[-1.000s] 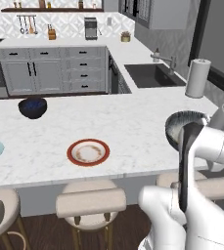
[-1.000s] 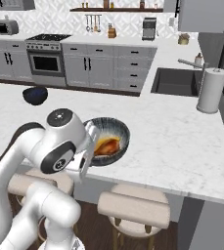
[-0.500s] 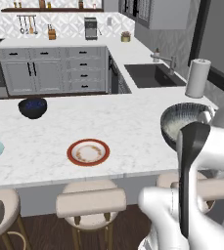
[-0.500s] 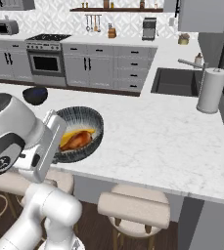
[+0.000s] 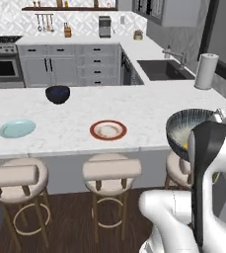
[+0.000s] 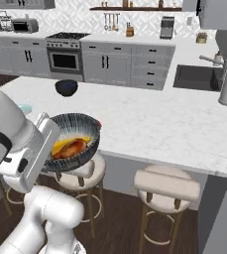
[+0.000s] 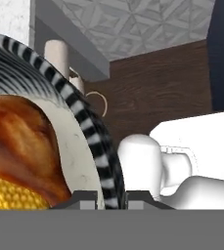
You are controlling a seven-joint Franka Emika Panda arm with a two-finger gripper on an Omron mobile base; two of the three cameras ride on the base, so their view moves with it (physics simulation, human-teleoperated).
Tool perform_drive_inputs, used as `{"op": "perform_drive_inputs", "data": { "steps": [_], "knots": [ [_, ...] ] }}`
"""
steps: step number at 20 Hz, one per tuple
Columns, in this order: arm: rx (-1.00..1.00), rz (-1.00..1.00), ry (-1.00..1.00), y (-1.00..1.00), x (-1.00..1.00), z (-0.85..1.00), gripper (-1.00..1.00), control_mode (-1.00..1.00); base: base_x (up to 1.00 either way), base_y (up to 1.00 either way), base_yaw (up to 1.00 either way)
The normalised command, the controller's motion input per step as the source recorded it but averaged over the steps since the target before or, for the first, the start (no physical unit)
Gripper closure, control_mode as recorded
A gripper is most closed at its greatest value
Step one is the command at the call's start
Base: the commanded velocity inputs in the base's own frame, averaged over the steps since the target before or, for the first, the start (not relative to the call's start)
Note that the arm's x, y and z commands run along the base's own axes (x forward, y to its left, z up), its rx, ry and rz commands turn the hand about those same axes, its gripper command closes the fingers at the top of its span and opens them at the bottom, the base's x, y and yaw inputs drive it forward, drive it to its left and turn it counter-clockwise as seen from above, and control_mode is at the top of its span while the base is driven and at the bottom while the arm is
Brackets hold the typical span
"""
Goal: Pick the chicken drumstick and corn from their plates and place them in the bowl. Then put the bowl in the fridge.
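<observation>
Bowl (image 6: pixel 73 141) has swung off the counter (image 6: pixel 159 124), jaws clamped on its rim.

Counter (image 5: pixel 134 106) surface largely open between the red-rimmed plate (image 5: pixel 108 130) and paper towel roll (image 5: pixel 206 70). Obstacles: dark bowl (image 5: pixel 57 94), pale-blue plate (image 5: pixel 17 128). Stools (image 5: pixel 112 170) crowd the floor passage below the counter edge.

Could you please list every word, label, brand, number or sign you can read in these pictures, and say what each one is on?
There is no readable text in any view.
The bowl, held by the gripper with the chicken drumstick and corn inside, carries stripes only, no lettering.
The two plates are unmarked.
The paper towel roll is blank.
The appliances along the back counter are too small to show any brand or numbers.
</observation>
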Motion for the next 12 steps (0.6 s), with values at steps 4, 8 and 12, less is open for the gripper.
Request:
{"op": "perform_drive_inputs", "data": {
  "steps": [4,8,12],
  "knots": [
    [0.00,0.00,0.00,0.00,0.00,0.00,1.00,1.00,-0.17,0.87,0.74],
    [0.00,0.00,0.00,0.00,0.00,0.00,1.00,1.00,0.00,0.21,1.00],
    [0.00,0.00,0.00,0.00,0.00,0.00,1.00,1.00,0.06,0.54,0.82]
  ]
}}
